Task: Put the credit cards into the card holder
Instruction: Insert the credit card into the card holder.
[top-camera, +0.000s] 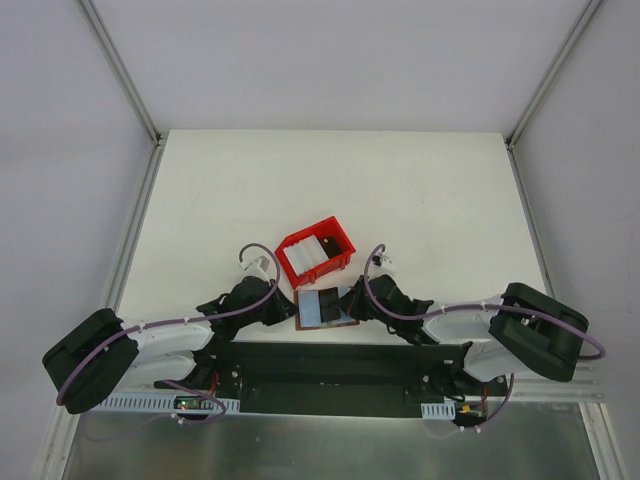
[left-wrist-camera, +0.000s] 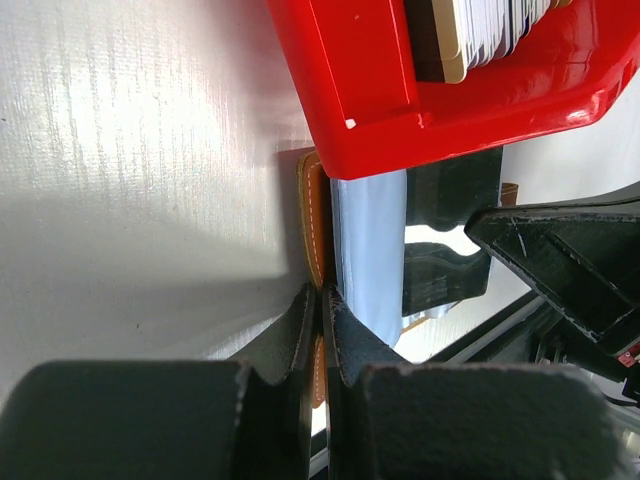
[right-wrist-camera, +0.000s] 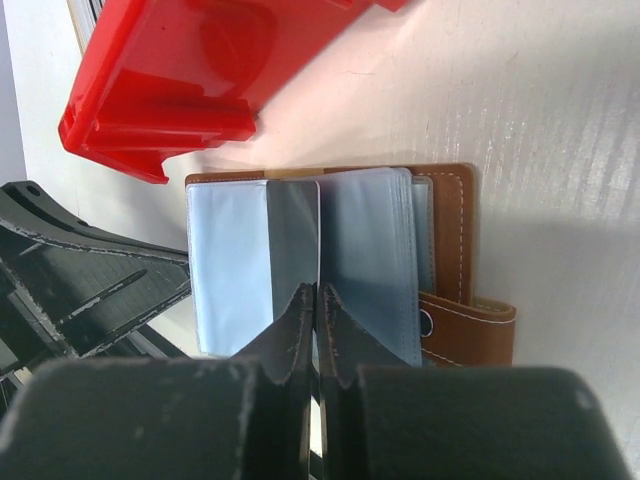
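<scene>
The brown card holder (top-camera: 322, 308) lies open near the table's front edge, with its pale blue sleeves (right-wrist-camera: 230, 265) facing up. My left gripper (left-wrist-camera: 322, 297) is shut on the holder's brown cover edge (left-wrist-camera: 314, 215) from the left. On the other side, my right gripper (right-wrist-camera: 318, 292) is shut on a black card at the holder's middle. In the top view the left gripper (top-camera: 291, 311) and the right gripper (top-camera: 349, 303) flank the holder. The other credit cards (top-camera: 311, 252) stand packed in the red tray (top-camera: 291, 268); their pale edges (left-wrist-camera: 492, 22) show at the top of the left wrist view.
The red tray (left-wrist-camera: 400, 95) sits just behind the holder, its wall almost touching the holder's far edge (right-wrist-camera: 165, 90). The black base plate (top-camera: 320, 372) runs along the near table edge. White table (top-camera: 330, 180) stretches beyond the tray.
</scene>
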